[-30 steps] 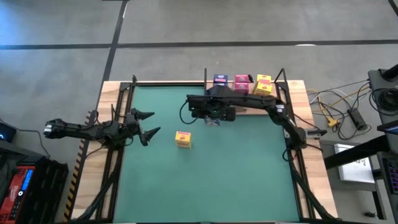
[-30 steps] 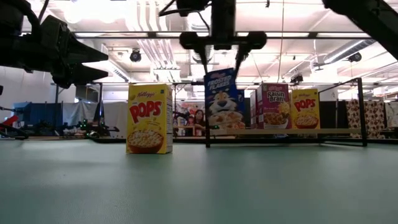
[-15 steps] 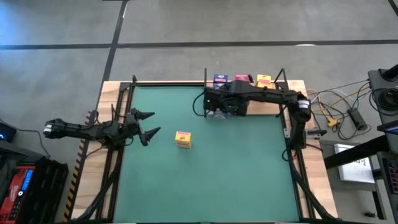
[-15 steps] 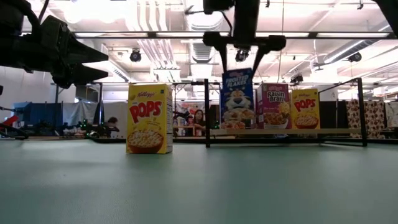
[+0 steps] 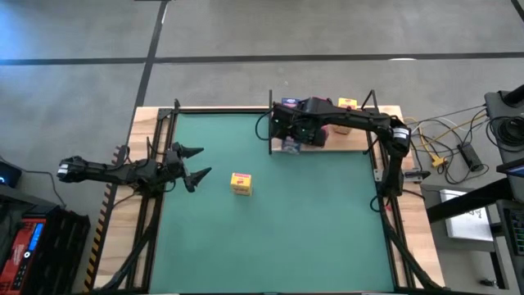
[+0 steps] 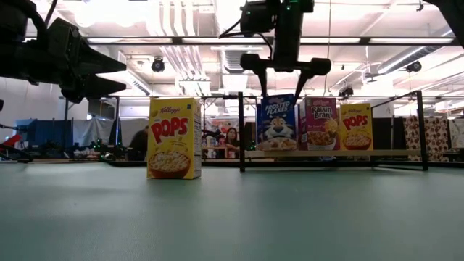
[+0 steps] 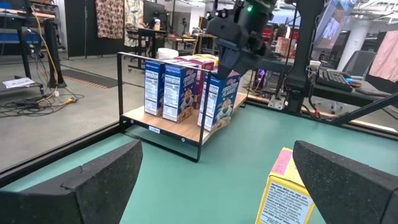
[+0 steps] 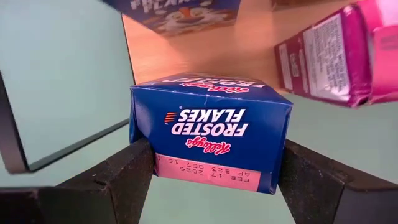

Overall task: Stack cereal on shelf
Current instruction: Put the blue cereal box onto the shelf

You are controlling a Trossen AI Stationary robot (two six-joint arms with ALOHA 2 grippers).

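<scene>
The blue rectangular cardboard Frosted Flakes box [image 6: 278, 122], clamped in the right gripper [image 6: 286, 70], has been carried from the green mat [image 5: 278, 229] to the left end of the light-wood shelf [image 6: 326, 153]. Release is judged next. At the mat's left edge, the left gripper [image 5: 195, 163] is held spread and empty.

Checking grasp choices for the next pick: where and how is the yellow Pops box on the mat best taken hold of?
The yellow Pops box stands upright and alone on the green mat. Likely best: come down from above and pinch the top end across its width, fingers on the narrow sides, much as the right gripper holds the Frosted Flakes box.
</scene>
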